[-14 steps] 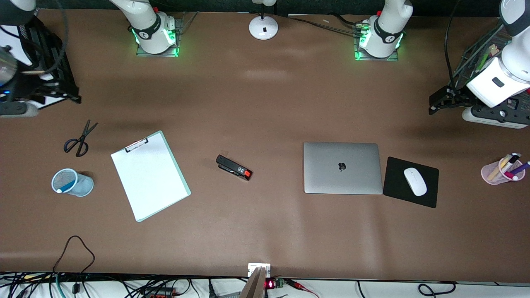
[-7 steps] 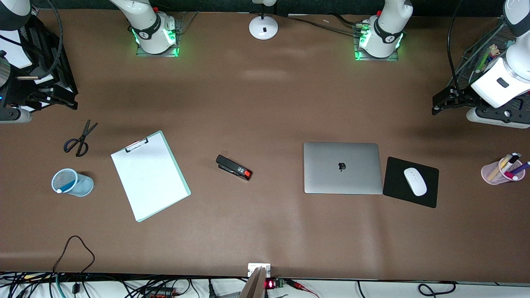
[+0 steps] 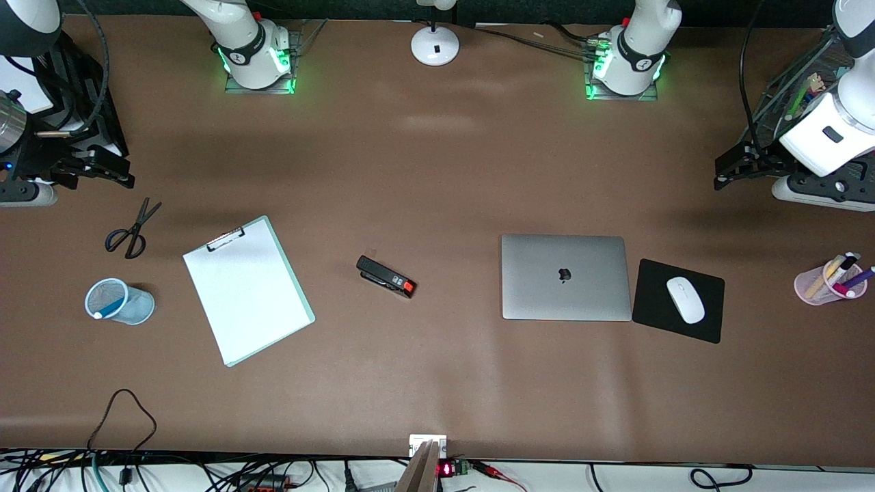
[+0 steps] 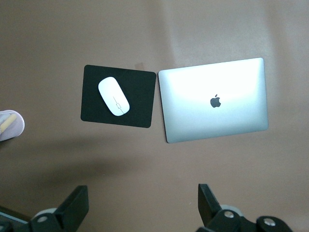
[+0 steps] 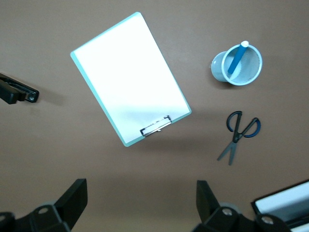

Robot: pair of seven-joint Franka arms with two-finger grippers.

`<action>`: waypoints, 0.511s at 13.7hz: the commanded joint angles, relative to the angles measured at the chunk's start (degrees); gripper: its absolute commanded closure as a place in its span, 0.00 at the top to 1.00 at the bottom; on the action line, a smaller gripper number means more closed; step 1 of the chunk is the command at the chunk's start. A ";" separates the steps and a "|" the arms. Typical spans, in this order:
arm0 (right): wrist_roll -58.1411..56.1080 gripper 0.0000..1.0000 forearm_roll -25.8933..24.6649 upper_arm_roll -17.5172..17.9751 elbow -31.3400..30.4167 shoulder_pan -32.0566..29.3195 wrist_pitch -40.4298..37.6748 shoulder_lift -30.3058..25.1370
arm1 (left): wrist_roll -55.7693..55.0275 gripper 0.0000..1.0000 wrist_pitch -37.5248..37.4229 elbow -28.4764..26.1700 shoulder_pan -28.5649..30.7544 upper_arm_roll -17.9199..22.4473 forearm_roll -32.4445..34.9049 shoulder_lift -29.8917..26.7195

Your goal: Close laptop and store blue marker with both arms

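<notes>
The laptop (image 3: 564,277) lies closed on the brown table, lid up with the dark apple logo showing; it also shows in the left wrist view (image 4: 215,100). The blue marker (image 5: 236,61) stands in a light blue mesh cup (image 3: 120,301) toward the right arm's end of the table, whitish end up. My left gripper (image 3: 718,172) hangs open and empty (image 4: 143,203) over bare table at the left arm's end. My right gripper (image 3: 124,172) hangs open and empty (image 5: 141,200) over bare table at the right arm's end, above the scissors' side of the table.
A black mouse pad (image 3: 656,321) with a white mouse (image 3: 685,299) lies beside the laptop. A pink cup (image 3: 828,282) of mixed pens stands at the left arm's end. A clipboard (image 3: 247,290), scissors (image 3: 131,229) and a black stapler (image 3: 385,276) lie on the table. A white lamp base (image 3: 435,46) stands between the arm bases.
Both grippers have shifted slightly at their ends of the table. Nothing on the table has moved.
</notes>
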 commanded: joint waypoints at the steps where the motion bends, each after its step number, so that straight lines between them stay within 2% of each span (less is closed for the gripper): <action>1: 0.80 1.00 1.35 0.99 -2.57 -0.18 0.56 -4.03 | 1.09 1.00 -0.83 2.22 -0.03 -0.09 0.68 1.37; 4: 7.10 1.00 0.74 2.30 -2.48 -0.09 -1.19 -5.53 | 1.00 1.00 -1.01 2.49 -0.12 -0.17 0.68 1.37; 7: 8.27 1.00 0.56 2.93 -2.57 0.17 -1.37 -5.88 | 1.00 1.00 -1.01 2.58 -0.12 -0.17 0.68 1.55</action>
